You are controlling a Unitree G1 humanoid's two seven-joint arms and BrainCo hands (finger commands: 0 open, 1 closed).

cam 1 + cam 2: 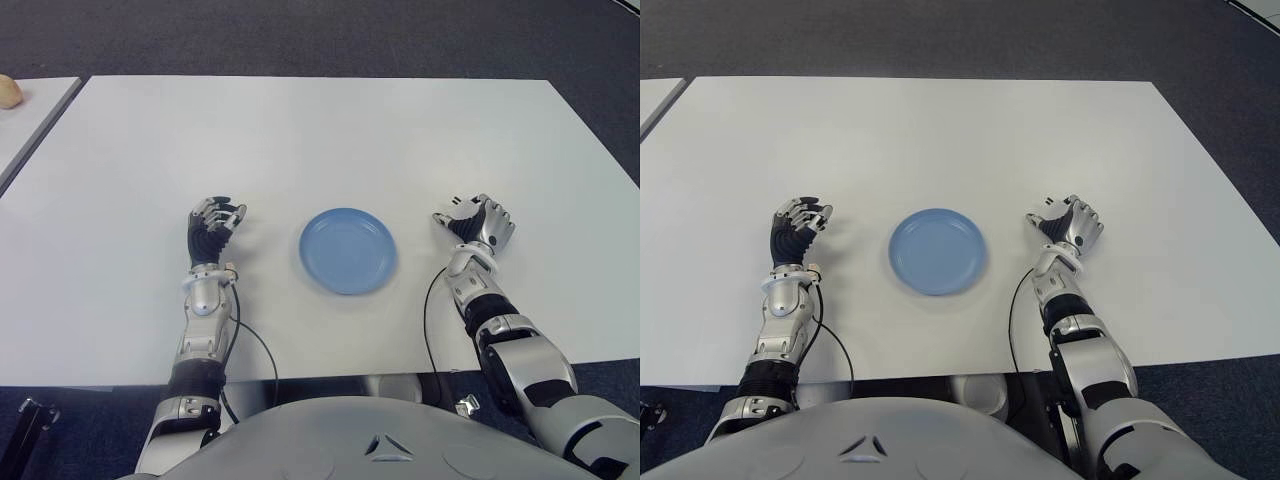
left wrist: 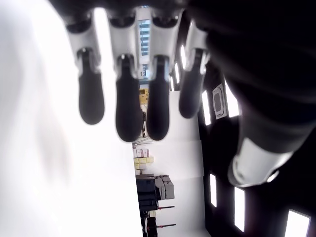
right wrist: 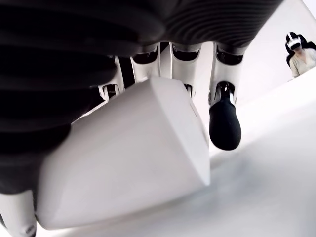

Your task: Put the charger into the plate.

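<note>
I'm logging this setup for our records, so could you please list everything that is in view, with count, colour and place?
plate: one, blue, on the white table between the two hands, nothing in it.
charger: one, white block, held in the right hand; seen clearly only in the right wrist view.
table: one, white, spanning most of the scene.
second table: one, white, at the far left edge, apart from the main one.
round thing: one, tan, on the second table's edge; too cut off to identify.
floor: dark grey carpet, beyond the table.
person: one, far off in the right wrist view.
left hand: left of the plate, fingers relaxed, holding nothing.
right hand: right of the plate, fingers curled around the charger.
</note>
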